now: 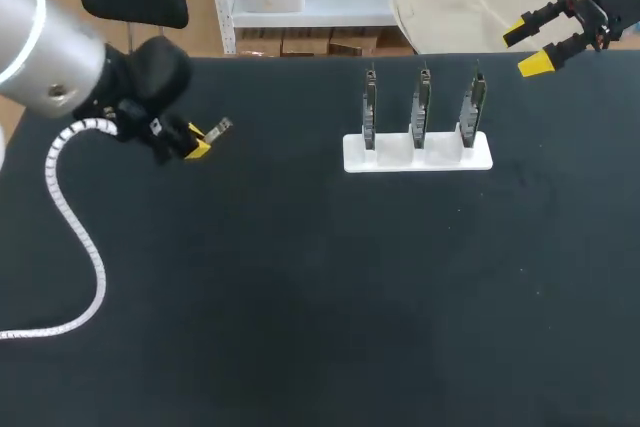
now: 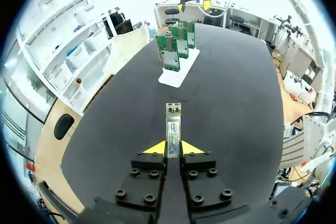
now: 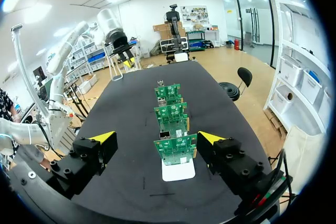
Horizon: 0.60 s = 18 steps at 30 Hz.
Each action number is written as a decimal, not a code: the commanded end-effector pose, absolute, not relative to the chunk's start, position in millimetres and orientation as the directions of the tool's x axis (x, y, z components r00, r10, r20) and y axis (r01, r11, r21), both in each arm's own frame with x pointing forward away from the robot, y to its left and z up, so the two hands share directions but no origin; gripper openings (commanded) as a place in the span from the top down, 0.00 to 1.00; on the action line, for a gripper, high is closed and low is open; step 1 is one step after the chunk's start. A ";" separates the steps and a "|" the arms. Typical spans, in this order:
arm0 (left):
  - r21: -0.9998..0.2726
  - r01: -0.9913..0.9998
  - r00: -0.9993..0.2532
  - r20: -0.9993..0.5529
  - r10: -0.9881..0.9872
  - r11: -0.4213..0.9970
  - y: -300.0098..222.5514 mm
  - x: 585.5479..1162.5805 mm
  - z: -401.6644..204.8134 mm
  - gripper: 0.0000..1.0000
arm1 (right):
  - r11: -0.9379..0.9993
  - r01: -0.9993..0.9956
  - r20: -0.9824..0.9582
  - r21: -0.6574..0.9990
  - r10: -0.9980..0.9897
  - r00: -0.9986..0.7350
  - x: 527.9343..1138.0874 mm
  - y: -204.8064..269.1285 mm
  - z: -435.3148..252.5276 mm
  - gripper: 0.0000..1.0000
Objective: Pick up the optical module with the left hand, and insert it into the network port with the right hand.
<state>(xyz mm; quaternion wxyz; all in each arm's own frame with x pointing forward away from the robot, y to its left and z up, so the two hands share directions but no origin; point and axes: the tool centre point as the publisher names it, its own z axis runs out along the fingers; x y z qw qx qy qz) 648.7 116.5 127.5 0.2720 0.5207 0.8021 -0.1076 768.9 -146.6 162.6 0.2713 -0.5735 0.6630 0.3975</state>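
Observation:
My left gripper (image 1: 198, 140) hovers over the table's left rear, shut on the silver optical module (image 1: 219, 129), whose free end sticks out toward the boards. In the left wrist view the optical module (image 2: 172, 128) lies pinched between the yellow tips of the left gripper (image 2: 172, 148). A white stand (image 1: 418, 153) holds three upright green circuit boards (image 1: 423, 105) with network ports. My right gripper (image 1: 533, 44) is open at the far right rear, above the table edge. In the right wrist view the nearest circuit board (image 3: 175, 149) on the white stand (image 3: 178, 171) stands ahead of the right gripper (image 3: 157, 138).
A white coiled cable (image 1: 74, 209) from my left arm drapes over the left side of the black table (image 1: 320, 297).

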 end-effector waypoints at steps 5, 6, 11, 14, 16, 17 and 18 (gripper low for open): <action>0.109 0.896 -0.285 -0.601 0.746 0.430 120.2 647.0 126.8 1.00 | 0.030 -0.977 -0.816 0.212 -0.544 -0.194 766.7 -146.3 162.6 0.00; 0.109 0.896 -0.285 -0.601 0.746 0.430 120.2 647.0 126.8 1.00 | 0.030 -0.977 -0.816 0.212 -0.544 -0.194 766.7 -146.3 162.6 0.00; 0.110 0.900 -0.275 -0.605 0.747 0.421 117.0 647.7 128.3 1.00 | 0.030 -0.977 -0.816 0.212 -0.544 -0.194 766.7 -146.3 162.6 0.00; 0.134 0.908 -0.228 -0.639 0.735 0.398 101.7 660.7 133.8 1.00 | 0.030 -0.977 -0.816 0.212 -0.544 -0.194 766.7 -146.3 162.6 0.00; 0.153 0.913 -0.186 -0.669 0.719 0.379 87.8 674.1 138.3 1.00 | 0.030 -0.977 -0.816 0.212 -0.544 -0.194 766.7 -146.3 162.6 0.00; 0.159 0.916 -0.165 -0.687 0.707 0.368 79.8 680.9 141.3 1.00 | 0.030 -0.977 -0.816 0.212 -0.544 -0.194 766.7 -146.3 162.6 0.00; 0.169 0.921 -0.139 -0.702 0.698 0.352 71.7 687.0 145.2 1.00 | 0.030 -0.977 -0.816 0.212 -0.544 -0.194 766.7 -146.3 162.6 0.00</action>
